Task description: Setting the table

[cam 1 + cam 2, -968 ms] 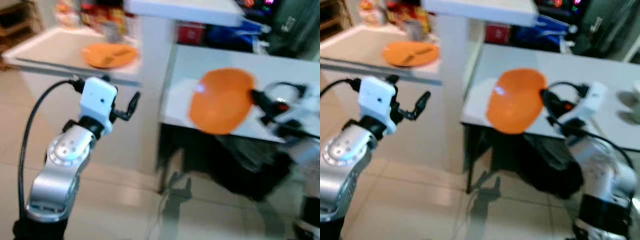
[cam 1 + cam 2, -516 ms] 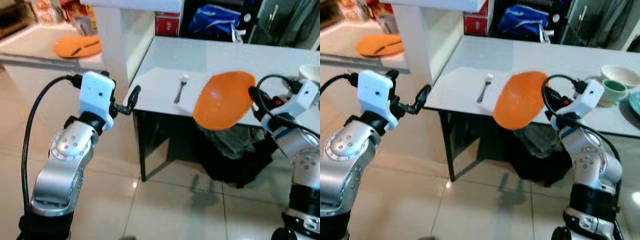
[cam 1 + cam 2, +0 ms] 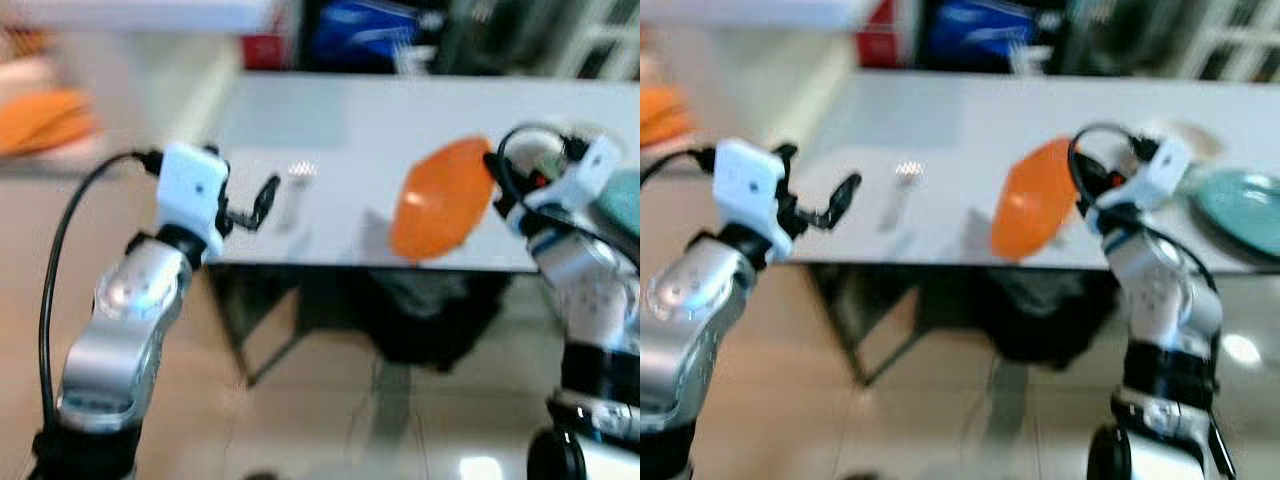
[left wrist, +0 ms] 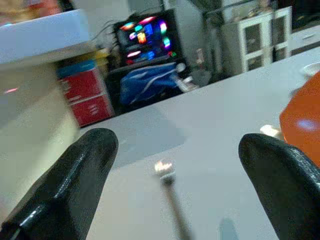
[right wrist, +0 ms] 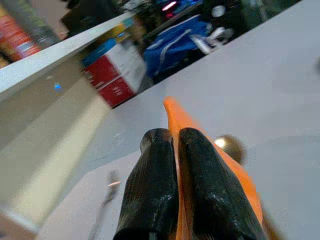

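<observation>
Blur softens both eye views. The right gripper (image 5: 175, 175) is clamped on the rim of an orange bowl (image 3: 443, 198), its two black fingers (image 5: 150, 185) pinching the edge between them. It holds the bowl tilted nearly on edge over the near edge of the white table (image 3: 400, 110). A fork (image 3: 290, 200) lies on the tabletop between the two arms, to the bowl's left. The left gripper (image 4: 175, 165) hovers at the table's near left corner with its fingers spread wide and nothing between them; the fork lies on the table in front of it. To the right of the bowl, a teal dish (image 3: 1240, 205) rests on the table. A blue bag (image 4: 150, 82) and red boxes (image 4: 85, 95) sit beyond the far side. At the far left, an orange shape (image 3: 40, 120) lies on a pale counter, too blurred to identify.
</observation>
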Available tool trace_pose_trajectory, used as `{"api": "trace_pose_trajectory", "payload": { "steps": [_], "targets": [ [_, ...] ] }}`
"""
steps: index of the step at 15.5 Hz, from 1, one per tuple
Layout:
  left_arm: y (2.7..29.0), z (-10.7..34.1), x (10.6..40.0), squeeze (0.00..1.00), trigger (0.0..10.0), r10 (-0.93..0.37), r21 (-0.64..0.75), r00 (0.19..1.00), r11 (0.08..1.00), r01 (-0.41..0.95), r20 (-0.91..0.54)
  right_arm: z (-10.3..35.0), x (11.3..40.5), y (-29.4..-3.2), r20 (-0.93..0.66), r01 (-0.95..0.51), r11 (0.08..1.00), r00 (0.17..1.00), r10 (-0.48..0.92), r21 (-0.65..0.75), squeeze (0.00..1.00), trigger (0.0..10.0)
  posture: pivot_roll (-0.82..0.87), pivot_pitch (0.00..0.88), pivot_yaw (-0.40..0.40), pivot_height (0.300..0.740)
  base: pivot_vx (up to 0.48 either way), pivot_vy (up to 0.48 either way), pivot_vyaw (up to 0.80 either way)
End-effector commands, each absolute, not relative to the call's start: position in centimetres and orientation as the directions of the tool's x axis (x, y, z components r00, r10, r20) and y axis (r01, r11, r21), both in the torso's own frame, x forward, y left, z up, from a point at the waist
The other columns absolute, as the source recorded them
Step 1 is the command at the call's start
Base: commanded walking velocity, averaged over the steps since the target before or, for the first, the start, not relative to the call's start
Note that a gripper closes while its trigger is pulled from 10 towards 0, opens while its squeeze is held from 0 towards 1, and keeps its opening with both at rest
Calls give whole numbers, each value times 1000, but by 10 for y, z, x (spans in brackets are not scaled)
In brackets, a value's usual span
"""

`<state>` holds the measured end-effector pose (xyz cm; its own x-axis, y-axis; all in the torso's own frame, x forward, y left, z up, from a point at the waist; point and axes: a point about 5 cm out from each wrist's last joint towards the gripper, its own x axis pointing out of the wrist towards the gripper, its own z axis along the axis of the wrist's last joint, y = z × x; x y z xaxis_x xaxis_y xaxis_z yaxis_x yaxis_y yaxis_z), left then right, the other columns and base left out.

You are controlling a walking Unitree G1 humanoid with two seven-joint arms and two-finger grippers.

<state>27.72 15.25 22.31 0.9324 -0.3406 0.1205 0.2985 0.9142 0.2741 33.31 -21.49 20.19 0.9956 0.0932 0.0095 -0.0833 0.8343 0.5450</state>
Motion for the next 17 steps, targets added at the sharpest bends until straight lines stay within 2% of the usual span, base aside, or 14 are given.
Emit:
{"api": "trace_pose_trajectory", "payload": {
  "steps": [1,6,10,12,13,15,17],
  "targets": [
    [148,223,276,0,10000,-365,276,925,905,324,111,217,336,-221,75,-98,830,995,68,549,0,10000,88,23,-10,740,431,0,0],
    [150,223,274,0,10000,-368,278,924,903,327,107,231,350,-210,134,-176,807,984,121,563,0,10000,94,37,-13,740,431,0,0],
    [153,223,271,0,10000,-362,283,927,904,321,102,249,369,-182,184,-305,775,952,243,553,0,10000,108,36,-25,740,418,0,0],
    [154,223,271,0,10000,-334,279,937,914,295,104,251,371,-172,193,-349,773,937,291,529,0,10000,112,36,-31,740,0,0,0],
    [157,222,271,0,10000,-322,290,942,915,282,98,251,370,-170,200,-362,778,932,302,514,0,10000,116,31,-32,740,0,0,0],
    [157,212,269,0,10000,-335,336,941,892,302,45,242,361,-164,147,-362,848,932,331,386,0,10000,117,26,-29,740,0,0,0],
    [156,206,265,0,10000,-368,347,930,874,340,17,229,353,-173,70,-300,893,953,293,335,0,10000,100,29,-10,740,0,0,0]
  ]
}}
